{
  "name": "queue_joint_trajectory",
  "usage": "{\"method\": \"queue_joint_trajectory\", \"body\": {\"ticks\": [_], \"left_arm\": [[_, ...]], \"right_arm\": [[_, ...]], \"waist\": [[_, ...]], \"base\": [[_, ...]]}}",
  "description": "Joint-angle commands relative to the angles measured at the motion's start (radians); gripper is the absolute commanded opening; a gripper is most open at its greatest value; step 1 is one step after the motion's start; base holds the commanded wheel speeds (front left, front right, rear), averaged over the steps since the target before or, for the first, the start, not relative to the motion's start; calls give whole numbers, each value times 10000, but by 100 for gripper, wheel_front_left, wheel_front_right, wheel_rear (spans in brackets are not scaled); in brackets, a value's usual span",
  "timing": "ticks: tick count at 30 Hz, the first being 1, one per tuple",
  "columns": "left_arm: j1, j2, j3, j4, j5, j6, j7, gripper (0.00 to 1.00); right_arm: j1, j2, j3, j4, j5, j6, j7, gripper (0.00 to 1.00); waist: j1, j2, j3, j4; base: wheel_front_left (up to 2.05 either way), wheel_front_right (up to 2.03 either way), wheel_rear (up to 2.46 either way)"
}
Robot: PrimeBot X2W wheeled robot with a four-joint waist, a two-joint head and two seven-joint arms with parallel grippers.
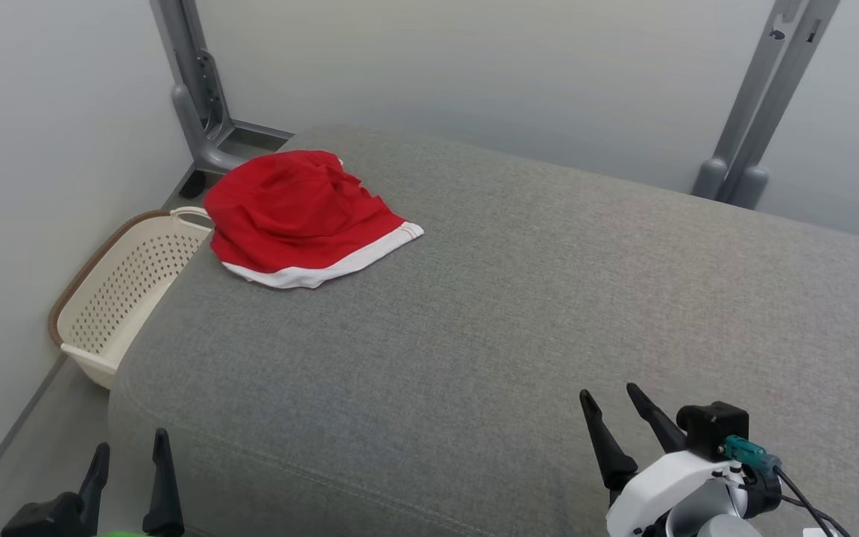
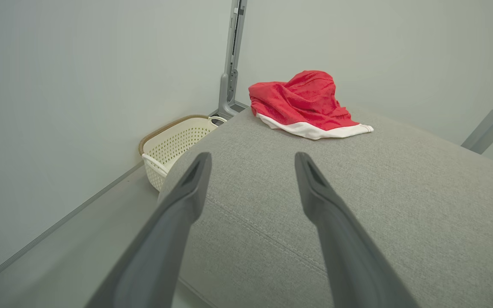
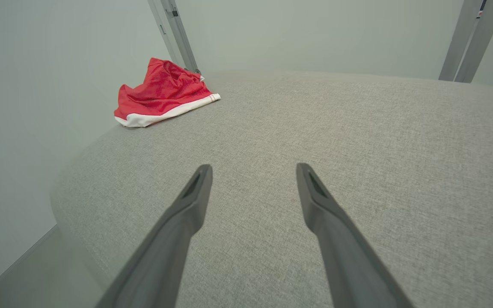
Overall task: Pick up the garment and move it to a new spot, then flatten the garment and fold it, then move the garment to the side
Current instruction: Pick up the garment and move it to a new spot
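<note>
A crumpled red garment (image 1: 295,212) with a white hem lies in a heap at the far left corner of the grey cushioned surface (image 1: 519,298). It shows too in the left wrist view as the garment (image 2: 304,102) and in the right wrist view as the garment (image 3: 161,92). My left gripper (image 1: 131,447) hangs open at the near left edge, far from the cloth, its fingers (image 2: 186,192) spread with nothing between them. My right gripper (image 1: 612,399) stands open over the near right of the surface, fingers (image 3: 319,201) apart and empty.
A cream perforated basket (image 1: 124,291) sits on the floor against the left wall, just below the garment's corner. Grey metal stand legs (image 1: 202,104) rise behind the surface at left, and others (image 1: 765,104) at right. Pale walls close in at left and back.
</note>
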Motion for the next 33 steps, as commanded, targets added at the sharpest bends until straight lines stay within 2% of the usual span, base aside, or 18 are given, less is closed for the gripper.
{"method": "queue_joint_trajectory", "body": {"ticks": [1,9,19,22,27,30,33], "left_arm": [[188,73,45,-19,-41,37,-22,100],[248,104,17,-75,-76,83,6,100],[-165,98,-66,273,-235,169,473,100],[-834,239,-185,791,-291,-181,736,100],[-2611,138,-456,2008,-322,-828,1005,100],[-3775,-84,-581,2859,-484,-1070,1445,100],[-5087,-234,-555,3551,-681,-1118,2062,100]], "right_arm": [[-32,-27,17,43,67,-11,-65,100],[-91,-27,98,135,35,-11,-101,100],[21,-29,81,36,-55,-11,-10,100],[2,-26,37,-101,-200,-11,97,100],[-262,-29,66,-522,-708,-11,533,100],[-375,-30,102,-903,-1101,-11,877,100],[-563,-30,99,-1406,-1458,-11,1219,100]], "waist": [[0,0,60,268],[0,0,40,453],[0,0,144,341],[0,0,370,288],[0,0,1061,72],[0,0,1585,-149],[0,0,2198,-390]], "base": [[0,0,0],[0,0,0],[0,0,0],[0,0,0],[0,0,0],[0,0,0],[0,0,0]]}}
